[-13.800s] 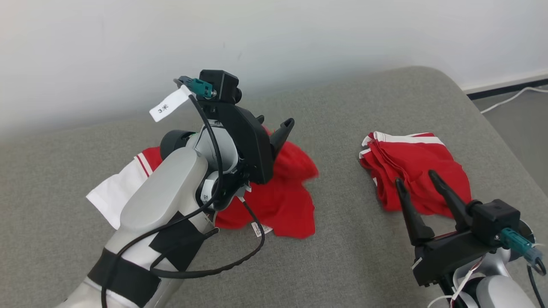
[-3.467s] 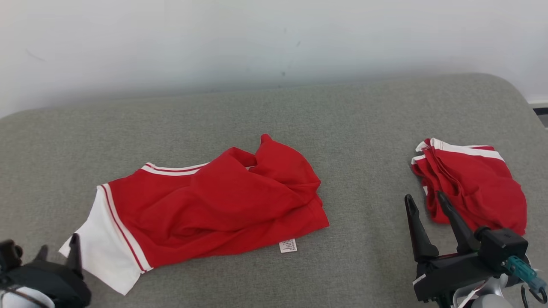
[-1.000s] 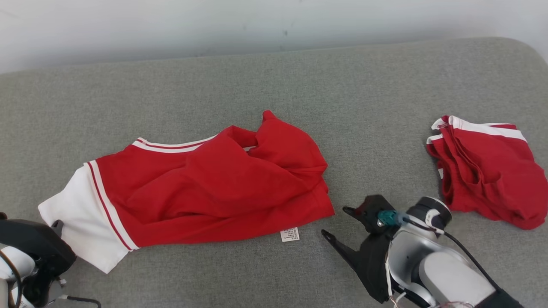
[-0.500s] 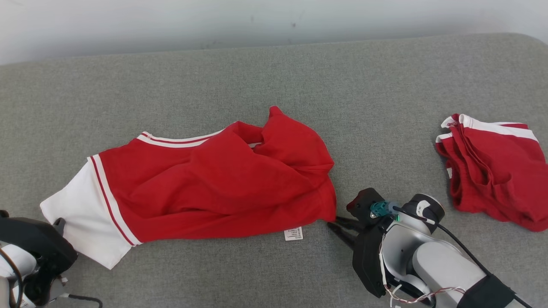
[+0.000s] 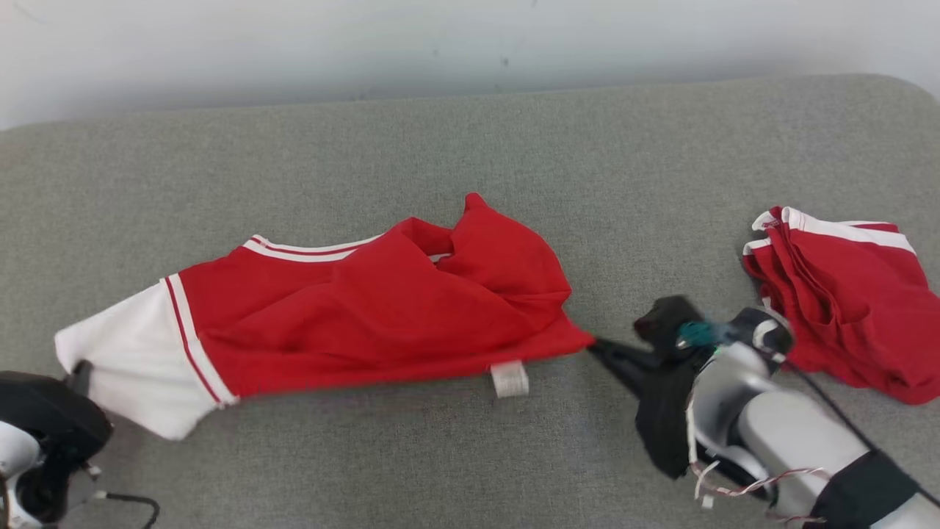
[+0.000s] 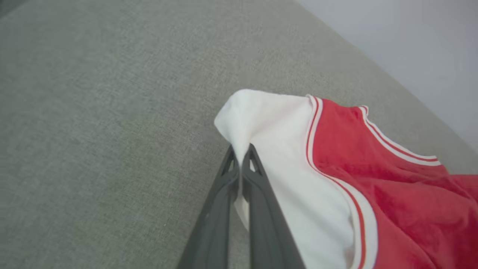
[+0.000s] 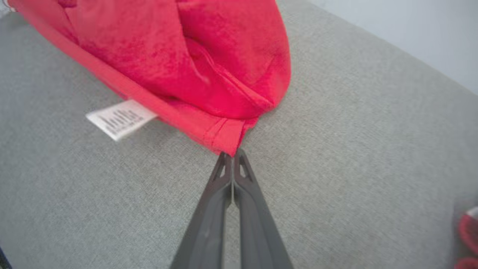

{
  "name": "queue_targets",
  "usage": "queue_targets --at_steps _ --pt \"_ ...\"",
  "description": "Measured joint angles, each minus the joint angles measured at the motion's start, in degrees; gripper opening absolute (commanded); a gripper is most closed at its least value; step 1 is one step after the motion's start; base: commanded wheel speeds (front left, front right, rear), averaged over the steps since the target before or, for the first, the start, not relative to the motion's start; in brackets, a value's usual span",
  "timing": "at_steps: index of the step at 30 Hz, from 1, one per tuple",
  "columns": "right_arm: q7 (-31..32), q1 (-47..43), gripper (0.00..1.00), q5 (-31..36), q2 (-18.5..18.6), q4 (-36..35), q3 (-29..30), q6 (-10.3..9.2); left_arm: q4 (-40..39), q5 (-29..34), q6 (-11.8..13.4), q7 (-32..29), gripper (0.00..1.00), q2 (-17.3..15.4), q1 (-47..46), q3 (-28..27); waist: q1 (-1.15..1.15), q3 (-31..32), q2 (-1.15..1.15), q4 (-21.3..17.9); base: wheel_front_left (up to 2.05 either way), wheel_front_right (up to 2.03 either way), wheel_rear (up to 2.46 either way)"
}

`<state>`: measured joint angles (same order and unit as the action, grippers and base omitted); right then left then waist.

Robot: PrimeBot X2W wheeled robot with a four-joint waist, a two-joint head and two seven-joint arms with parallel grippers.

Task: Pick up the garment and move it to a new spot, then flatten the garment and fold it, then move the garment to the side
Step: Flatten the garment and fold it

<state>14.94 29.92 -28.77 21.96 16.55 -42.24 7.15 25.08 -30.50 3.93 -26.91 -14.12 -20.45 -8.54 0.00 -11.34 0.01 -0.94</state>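
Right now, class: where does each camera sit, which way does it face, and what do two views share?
Head view: on the head, facing down at grey cushion, red shirt, folded red garment; left gripper, right gripper show.
Left wrist view: along its shut fingers pinching the white sleeve.
Right wrist view: along its shut fingers pinching the red hem corner, beside the care label.
Shared: wrist views show one shirt's opposite ends.
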Motion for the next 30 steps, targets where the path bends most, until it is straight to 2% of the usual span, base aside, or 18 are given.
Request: queue_targets --at_steps 6,13,18,24,27,30 --pt "-5.7 0.0 0.00 -1.2 3.3 -4.6 6.6 -0.21 -5.9 -4.8 -3.8 3.8 0.00 1.0 -2.1 -3.2 0.00 1.8 0.00 -0.2 0.00 0.00 0.00" --pt "-11.7 -2.2 0.00 -3.5 6.1 -13.1 12.9 -2.58 -14.7 -10.1 -7.9 5.8 0.00 3.3 -2.4 -4.2 0.00 4.1 0.00 -0.9 0.00 0.00 0.00" --pt "-15.4 -6.6 0.00 -7.3 7.3 -20.6 17.4 -3.67 -24.2 -14.4 -9.1 6.0 0.00 5.7 -2.2 -4.3 -0.01 5.2 0.00 -1.5 0.00 0.00 0.00" --pt "-20.2 -9.7 0.00 -13.2 7.6 -33.0 23.8 -3.69 -40.1 -22.4 -9.9 5.2 0.00 7.0 -2.1 -6.1 -0.01 5.6 0.00 -2.4 0.00 0.00 0.00" --pt "-22.1 -9.7 0.00 -14.3 8.0 -39.5 27.3 -4.16 -47.2 -27.0 -10.0 4.1 0.00 7.7 -2.5 -7.0 -0.01 5.5 -0.01 -2.8 0.00 0.00 0.00" --pt "-23.0 -9.5 0.00 -16.7 8.3 -42.8 30.8 -4.88 -50.7 -30.9 -9.4 2.7 0.00 8.6 -4.0 -7.7 -0.01 5.1 0.00 -3.0 0.00 0.00 0.00"
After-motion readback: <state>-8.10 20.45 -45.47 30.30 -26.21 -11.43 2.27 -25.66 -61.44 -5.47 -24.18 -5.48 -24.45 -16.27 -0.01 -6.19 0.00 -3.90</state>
